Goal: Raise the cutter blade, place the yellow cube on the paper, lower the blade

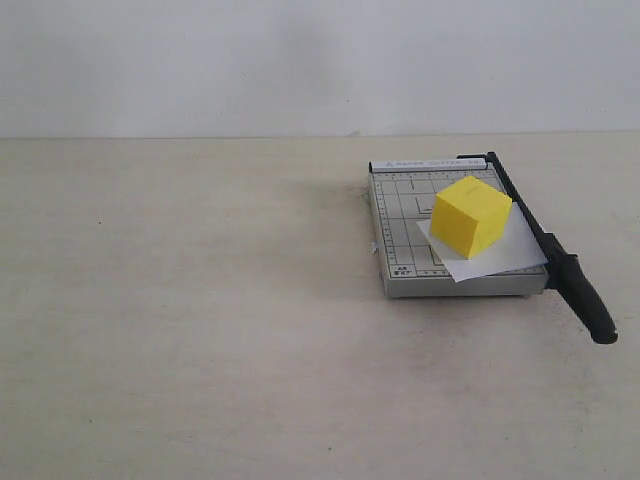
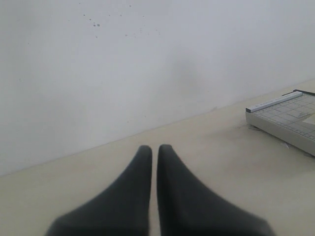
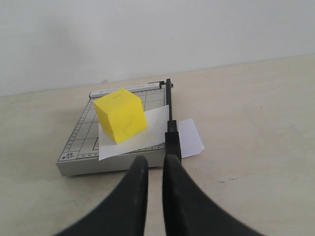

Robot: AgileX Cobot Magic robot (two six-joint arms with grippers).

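The yellow cube (image 1: pixel 470 215) rests on the white paper (image 1: pixel 500 255), which lies on the grey gridded base (image 1: pixel 400 215). The black cutter blade (image 1: pixel 530 225) lies flat along the base's right edge, its thick handle (image 1: pixel 585 295) sticking out past the front. No arm shows in the exterior view. In the right wrist view my right gripper (image 3: pixel 156 158) is shut and holds nothing, short of the base's front; the cube (image 3: pixel 120 115), paper (image 3: pixel 152 125) and blade (image 3: pixel 170 105) lie beyond it. My left gripper (image 2: pixel 155 147) is shut and empty over bare table.
A strip of paper (image 3: pixel 191 137) pokes out on the table beyond the blade. A corner of the base (image 2: pixel 288 115) shows far off in the left wrist view. A pale wall (image 1: pixel 300 60) stands behind the beige table (image 1: pixel 180 320).
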